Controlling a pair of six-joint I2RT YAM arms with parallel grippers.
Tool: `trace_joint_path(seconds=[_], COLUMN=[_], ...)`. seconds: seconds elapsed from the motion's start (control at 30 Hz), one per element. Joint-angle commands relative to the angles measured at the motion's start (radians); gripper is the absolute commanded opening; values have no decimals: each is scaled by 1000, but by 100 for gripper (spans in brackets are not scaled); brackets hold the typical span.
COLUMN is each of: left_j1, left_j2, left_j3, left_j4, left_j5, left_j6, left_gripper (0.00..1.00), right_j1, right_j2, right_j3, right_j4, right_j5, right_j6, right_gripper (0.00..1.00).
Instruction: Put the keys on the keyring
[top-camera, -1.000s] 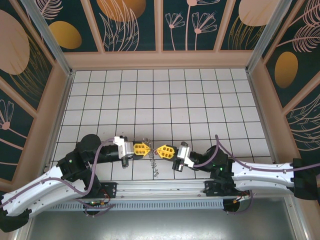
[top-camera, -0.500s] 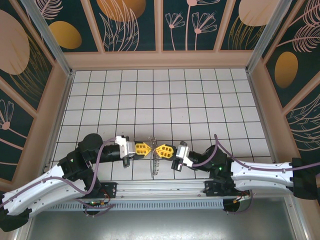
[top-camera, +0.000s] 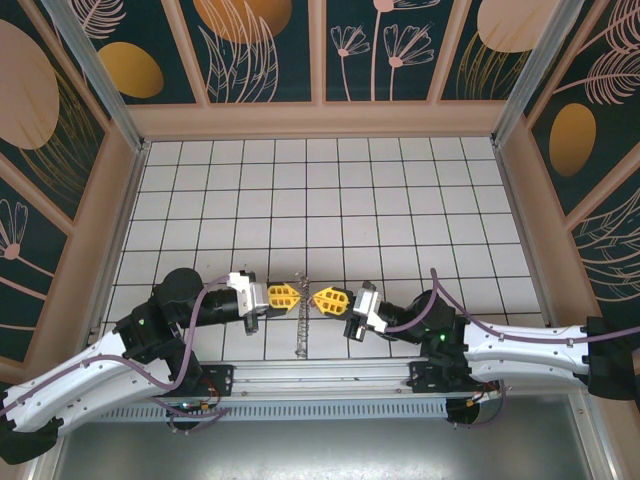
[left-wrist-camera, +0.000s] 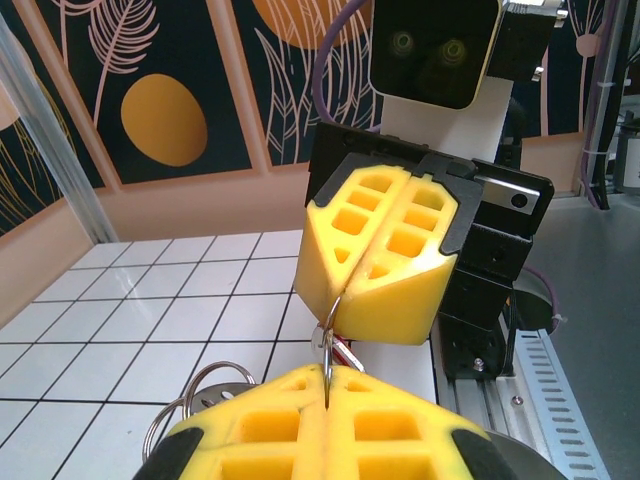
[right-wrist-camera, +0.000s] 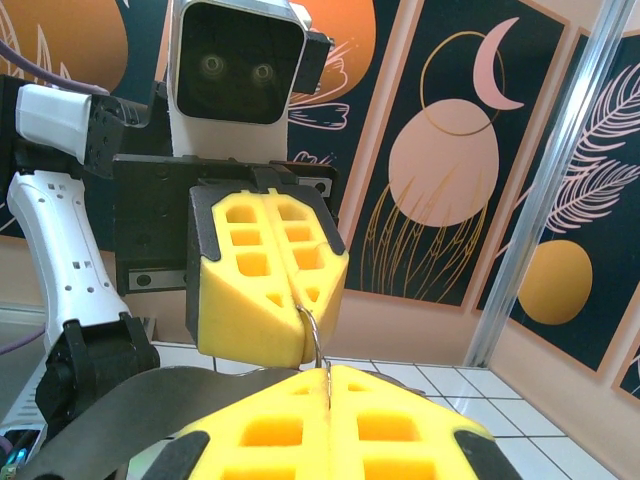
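My arms reach inward, high over the counter (top-camera: 400, 200), left pincer (top-camera: 298, 297) and right pincer (top-camera: 316, 299) tip to tip, both clamped on the keyring (top-camera: 300, 335).

Support: table (top-camera: 400, 200) topped with white square tiles and dark grid lines. Tan boards (top-camera: 320, 120) border it on the left, far and right sides. Near edge: a metal rail (top-camera: 320, 372) runs left to right, with the left arm base (top-camera: 205, 383) and the right arm base (top-camera: 440, 378) mounted on it. The keyring (top-camera: 300, 335) stands edge-on over the near centre tiles, just beyond the rail. Contact with the tiles cannot be told.
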Motion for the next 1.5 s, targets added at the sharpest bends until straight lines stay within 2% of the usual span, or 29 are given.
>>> trace_joint_path(seconds=[0.0, 1.47], left_j1=[-4, -4], left_j2=[-11, -15], left_j3=[-2, 2], left_j4=[41, 33], left_j5=[-1, -37], left_j6=[13, 23], left_gripper=[0, 0], right_j1=[9, 8], right_j2=[0, 7], right_j3=[33, 48], right_j4=[34, 4], right_j5=[24, 7], right_j6=[10, 29], right_gripper=[0, 0])
